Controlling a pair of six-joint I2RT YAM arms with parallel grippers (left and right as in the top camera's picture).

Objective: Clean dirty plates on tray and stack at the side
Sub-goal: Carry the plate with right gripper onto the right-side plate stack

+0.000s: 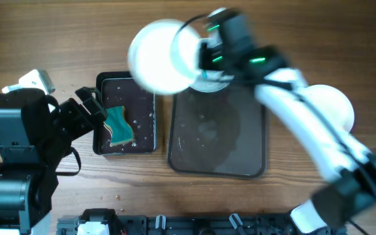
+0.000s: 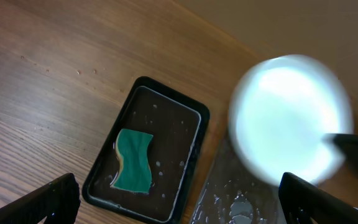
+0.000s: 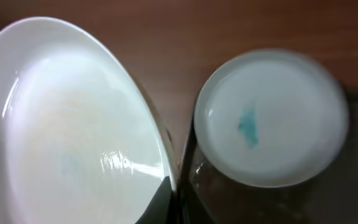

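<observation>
Holding plate by rim, R gripper clamped shut — airborne at 11 o'clock of tray. L gripper spread wide, empty, near sponge. Prob place step; next — set plate on tray, let go.

a teal sponge lies in a small black tray, flecked with droplets, on the wooden table.

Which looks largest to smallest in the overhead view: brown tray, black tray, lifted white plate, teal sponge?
1. dark brown rectangular tray
2-3. small black rectangular tray and round white plate: look alike, and the plate is blurred and nearer the camera, so unranked
4. teal sponge
</observation>
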